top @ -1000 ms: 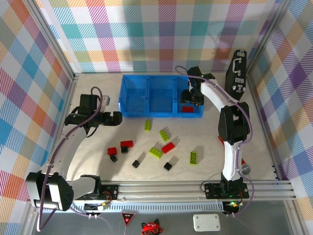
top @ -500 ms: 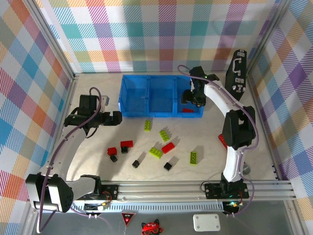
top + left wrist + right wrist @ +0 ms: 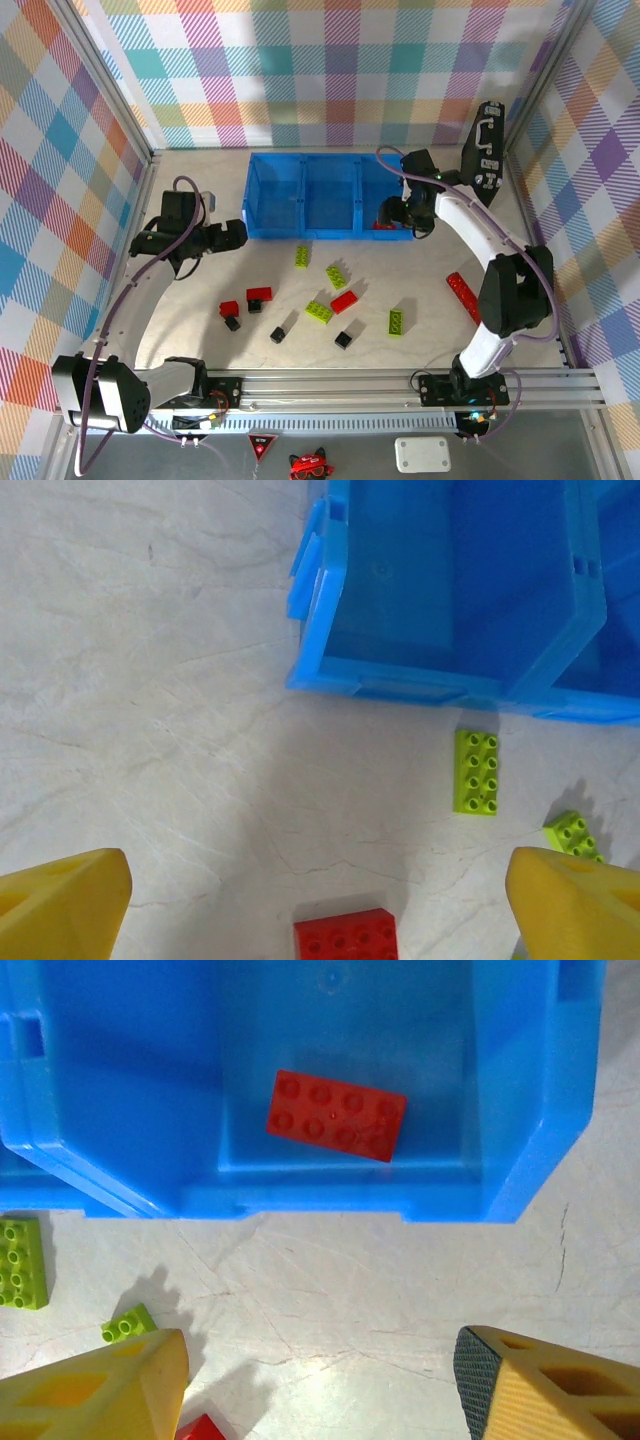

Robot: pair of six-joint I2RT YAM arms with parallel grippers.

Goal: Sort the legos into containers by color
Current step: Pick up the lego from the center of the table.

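Red, lime-green and black legos lie scattered on the table in front of the blue containers (image 3: pixel 300 232): a green one (image 3: pixel 301 257), a red one (image 3: pixel 344 301), a black one (image 3: pixel 343 340) and several more. One red lego (image 3: pixel 336 1115) lies flat in the right compartment (image 3: pixel 300 1200). My right gripper (image 3: pixel 392 213) hangs open and empty just in front of that compartment's near wall, its fingertips (image 3: pixel 100 1390) wide apart. Left of the bin, my left gripper (image 3: pixel 232 235) is open and empty above bare table, with a red lego (image 3: pixel 345 935) and a green lego (image 3: pixel 476 770) ahead of its fingers (image 3: pixel 60 905).
A long flat red strip (image 3: pixel 463 295) lies on the table at the right. A tall black case with a handle (image 3: pixel 484 145) leans in the back right corner. Checked walls close in the table on three sides.
My right arm has drawn back from above the right compartment toward the bin's near wall and swung right, uncovering the red strip. The left gripper shifted slightly.
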